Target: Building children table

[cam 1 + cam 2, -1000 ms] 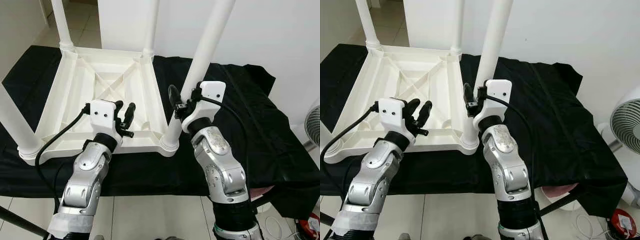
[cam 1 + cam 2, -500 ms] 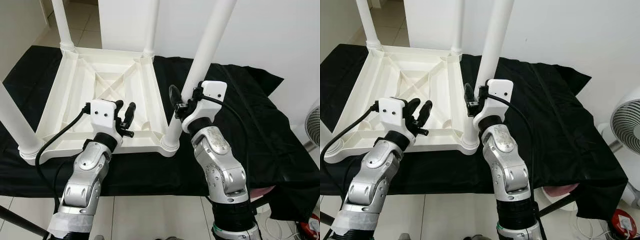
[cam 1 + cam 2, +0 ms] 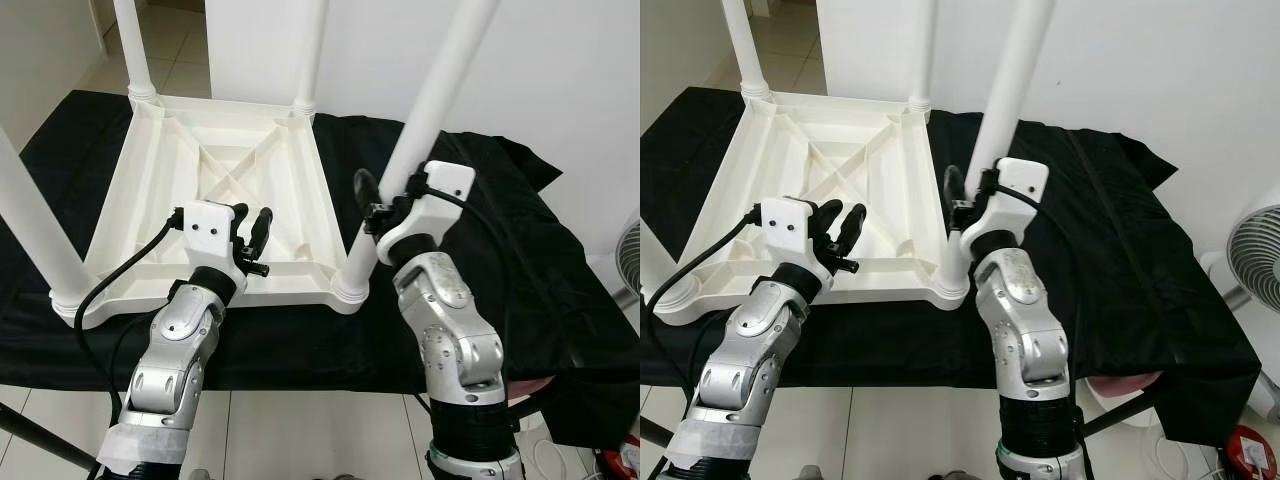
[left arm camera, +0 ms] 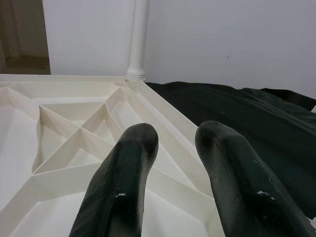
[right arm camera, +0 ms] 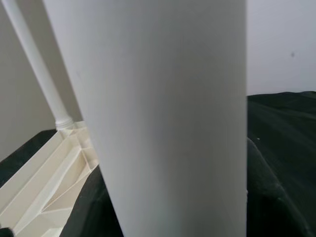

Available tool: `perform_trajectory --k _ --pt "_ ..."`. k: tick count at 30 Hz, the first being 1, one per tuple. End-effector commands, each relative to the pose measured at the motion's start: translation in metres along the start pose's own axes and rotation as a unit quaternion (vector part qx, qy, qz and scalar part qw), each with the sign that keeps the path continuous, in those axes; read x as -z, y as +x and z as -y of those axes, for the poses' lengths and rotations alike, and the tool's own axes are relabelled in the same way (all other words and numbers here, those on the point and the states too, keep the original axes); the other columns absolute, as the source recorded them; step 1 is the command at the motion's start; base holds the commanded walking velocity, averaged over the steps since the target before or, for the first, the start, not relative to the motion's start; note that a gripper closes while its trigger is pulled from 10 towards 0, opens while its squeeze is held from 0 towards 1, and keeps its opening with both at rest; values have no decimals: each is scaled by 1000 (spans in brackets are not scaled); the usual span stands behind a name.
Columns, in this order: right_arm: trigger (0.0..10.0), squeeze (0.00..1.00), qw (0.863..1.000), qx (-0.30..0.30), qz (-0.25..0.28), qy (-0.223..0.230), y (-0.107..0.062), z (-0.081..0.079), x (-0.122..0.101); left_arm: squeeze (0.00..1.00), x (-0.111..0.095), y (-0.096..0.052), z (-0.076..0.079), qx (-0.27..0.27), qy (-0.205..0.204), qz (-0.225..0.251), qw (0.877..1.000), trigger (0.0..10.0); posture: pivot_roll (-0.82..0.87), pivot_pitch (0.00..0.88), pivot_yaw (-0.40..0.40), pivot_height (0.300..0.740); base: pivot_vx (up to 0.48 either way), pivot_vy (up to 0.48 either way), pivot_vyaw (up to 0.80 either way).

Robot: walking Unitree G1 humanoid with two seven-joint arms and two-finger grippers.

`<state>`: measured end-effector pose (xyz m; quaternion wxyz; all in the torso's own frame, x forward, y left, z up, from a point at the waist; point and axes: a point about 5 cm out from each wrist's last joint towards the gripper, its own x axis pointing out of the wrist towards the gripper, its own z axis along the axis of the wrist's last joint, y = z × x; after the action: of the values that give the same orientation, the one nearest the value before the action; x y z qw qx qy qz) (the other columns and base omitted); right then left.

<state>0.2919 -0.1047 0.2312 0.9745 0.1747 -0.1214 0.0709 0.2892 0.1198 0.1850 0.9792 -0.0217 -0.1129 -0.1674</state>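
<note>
You have the white children's table (image 3: 215,190) lying upside down on a black cloth (image 3: 500,230) that covers the work surface, its ribbed underside facing up and a leg standing at each corner. A white fan (image 3: 1250,250) sits off to your right past the cloth's edge, and a white wall rises just behind the far legs, so nothing but the legs themselves crowds the arms. Your right gripper (image 3: 385,195) is closed around the near-right leg (image 3: 420,120), low on its shaft; in the right wrist view the leg fills the middle with the dark fingers (image 5: 269,197) on either side, though how firmly they press is hard to judge at that range. Your left gripper (image 3: 250,235) hovers above the near rail of the table with its fingers (image 4: 123,182) parted and nothing between them. Compared with a second ago, the left arm holds the same pose, while the right gripper has shifted and turned slightly.
</note>
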Motion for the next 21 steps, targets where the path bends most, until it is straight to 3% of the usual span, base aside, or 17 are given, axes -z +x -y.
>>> perform_trajectory --k 1,8,13,19,21 --pt "10000 0 995 84 -8 53 -7 27 7 0 2 2 3 10 -2 -3 1000 10000 11 65 -69 740 0 0 0" --pt "10000 0 985 138 -10 104 -13 50 11 0 1 6 7 17 -8 0 1000 10000 1 67 -62 740 0 0 0" --pt "10000 0 968 171 1 186 -16 63 13 0 -2 11 10 22 -9 7 1000 10000 1 67 -61 740 0 0 0" --pt "10000 0 958 189 0 214 -20 72 18 0 -4 15 14 25 -16 12 999 10000 -2 69 -57 740 0 0 0" --pt "10000 0 941 212 -9 263 -25 84 28 0 -4 16 18 29 -21 13 999 10000 -4 72 -54 740 0 0 0"
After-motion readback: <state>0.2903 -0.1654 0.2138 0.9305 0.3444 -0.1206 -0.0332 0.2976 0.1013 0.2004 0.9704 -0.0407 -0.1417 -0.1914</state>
